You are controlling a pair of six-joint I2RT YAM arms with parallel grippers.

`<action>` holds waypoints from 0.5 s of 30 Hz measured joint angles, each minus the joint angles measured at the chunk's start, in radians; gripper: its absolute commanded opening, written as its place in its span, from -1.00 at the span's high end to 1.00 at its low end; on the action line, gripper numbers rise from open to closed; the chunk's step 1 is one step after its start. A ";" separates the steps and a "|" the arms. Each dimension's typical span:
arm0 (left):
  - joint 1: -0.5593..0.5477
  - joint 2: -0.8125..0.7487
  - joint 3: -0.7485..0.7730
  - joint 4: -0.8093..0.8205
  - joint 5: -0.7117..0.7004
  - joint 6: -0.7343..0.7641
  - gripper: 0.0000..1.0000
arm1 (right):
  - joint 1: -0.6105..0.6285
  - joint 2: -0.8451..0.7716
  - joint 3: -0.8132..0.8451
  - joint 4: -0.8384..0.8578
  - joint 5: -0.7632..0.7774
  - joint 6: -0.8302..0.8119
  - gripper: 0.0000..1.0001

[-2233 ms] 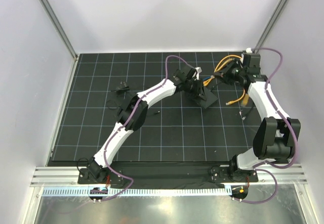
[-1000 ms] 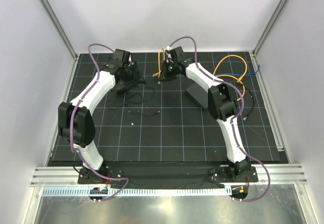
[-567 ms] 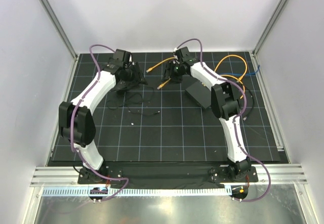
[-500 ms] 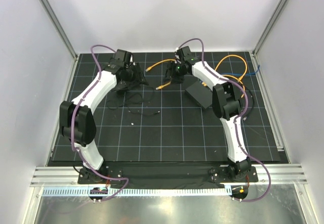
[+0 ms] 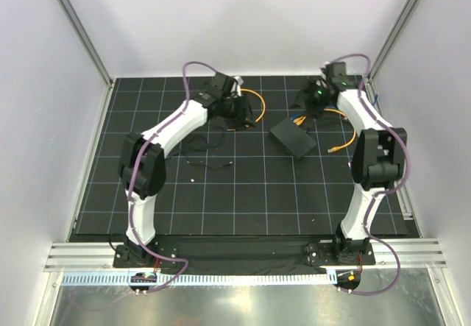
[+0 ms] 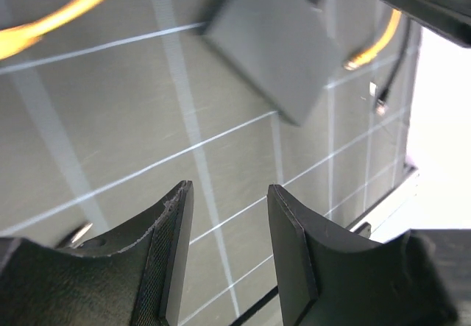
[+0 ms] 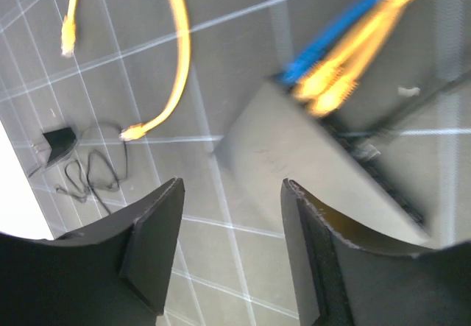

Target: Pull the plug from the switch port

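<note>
At the back right of the bench (image 5: pixel 243 193), the right fingers (image 7: pixel 151 245) hang over the network switch (image 7: pixel 287 164), spread wide with nothing between them. Their wrist view is blurred. It does show a blue cable (image 7: pixel 331 43) and orange ones crowding into one corner of the switch's dark port edge. The plug (image 7: pixel 324 94) sits there in its switch port (image 7: pixel 331 120), though I cannot tell which of the orange plugs is the one meant.

The left fingers (image 6: pixel 165 260), less open but also empty, hover further left over bare grid. The switch lies ahead of them and well apart.

The step in hand looks like the approach and grasp. To do it well, the right fingers should probably narrow before descending, since the neighbouring plugs stand close and a wide spread would snag them. They should straddle the plug's hard body just outside the port rather than the soft cable behind it, which would only stretch or slip. Such plugs usually carry a latch tab, so one finger likely needs to press it down as they close.

The pull should then run straight out along the port's axis, level with the bench, with no twisting. The switch looks flat and light and would likely slide with the plug, so the left fingers could press down on its lid away from the ports. The loose orange cable (image 7: pixel 176 54) lying to one side with both ends free can be ignored.
</note>
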 measured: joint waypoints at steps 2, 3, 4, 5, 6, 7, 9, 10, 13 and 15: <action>-0.037 0.051 0.045 0.031 0.016 0.000 0.03 | -0.067 -0.056 -0.122 0.072 -0.023 0.013 -0.14; -0.060 0.078 0.066 0.045 0.018 0.001 0.03 | -0.094 -0.079 -0.186 0.111 -0.039 0.026 -0.10; -0.082 0.102 0.084 0.062 0.017 0.002 0.03 | -0.120 -0.098 -0.253 0.155 -0.057 0.044 -0.10; -0.104 0.123 0.097 0.084 0.016 0.002 0.03 | -0.144 -0.114 -0.325 0.214 -0.075 0.064 -0.10; -0.126 0.143 0.108 0.103 0.013 0.003 0.03 | -0.165 -0.126 -0.393 0.262 -0.093 0.086 -0.10; -0.148 0.166 0.125 0.111 0.013 0.003 0.03 | -0.185 -0.130 -0.453 0.302 -0.111 0.105 -0.10; -0.186 0.221 0.178 0.128 0.013 0.005 0.03 | -0.215 -0.129 -0.530 0.350 -0.140 0.135 -0.10; -0.202 0.248 0.203 0.139 0.013 0.005 0.03 | -0.232 -0.130 -0.557 0.378 -0.177 0.154 -0.10; -0.242 0.312 0.254 0.156 0.003 0.016 0.02 | -0.259 -0.133 -0.583 0.462 -0.199 0.172 -0.10; -0.256 0.341 0.275 0.157 -0.008 0.026 0.01 | -0.270 -0.133 -0.590 0.491 -0.207 0.180 -0.08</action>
